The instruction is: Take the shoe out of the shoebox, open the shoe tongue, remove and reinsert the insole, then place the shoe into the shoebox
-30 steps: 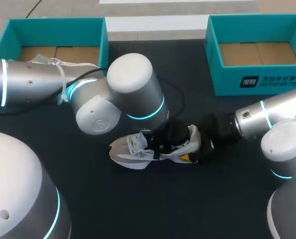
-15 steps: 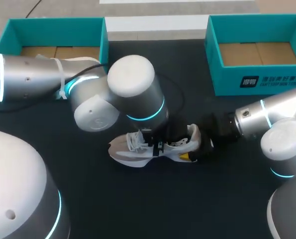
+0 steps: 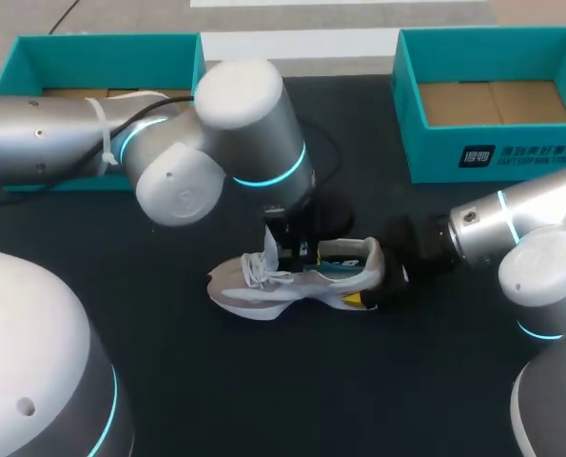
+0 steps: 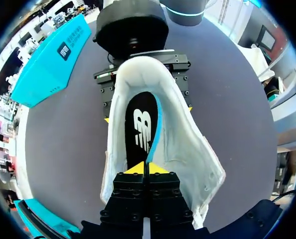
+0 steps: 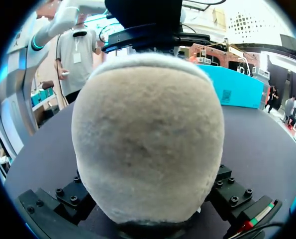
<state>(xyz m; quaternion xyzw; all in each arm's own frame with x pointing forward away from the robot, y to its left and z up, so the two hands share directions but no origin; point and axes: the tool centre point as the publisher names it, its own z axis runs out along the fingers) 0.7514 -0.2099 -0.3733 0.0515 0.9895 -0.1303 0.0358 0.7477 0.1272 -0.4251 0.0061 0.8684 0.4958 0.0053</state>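
Note:
A white and grey shoe [image 3: 263, 286] lies on the dark table, toe to the left. My left gripper [image 3: 288, 249] reaches into its opening. In the left wrist view that gripper [image 4: 147, 169] is shut, its yellow tips pinching the black, blue-edged insole [image 4: 140, 127] near the tongue end. My right gripper [image 3: 376, 282] holds the heel from the right. In the right wrist view the fuzzy heel [image 5: 148, 134] fills the space between its fingers [image 5: 232, 196], one pressed on each side.
One teal shoebox [image 3: 197, 71] stands at the back left, partly behind my left arm. A second teal shoebox [image 3: 435, 157] stands empty at the back right. A black cable [image 3: 335, 176] runs along my left arm and loops from its wrist to the gripper.
My left gripper has shut inside the shoe. Its wrist has drawn back toward the far side, uncovering the shoe's opening and a blue strip of insole. The right arm has kept still.

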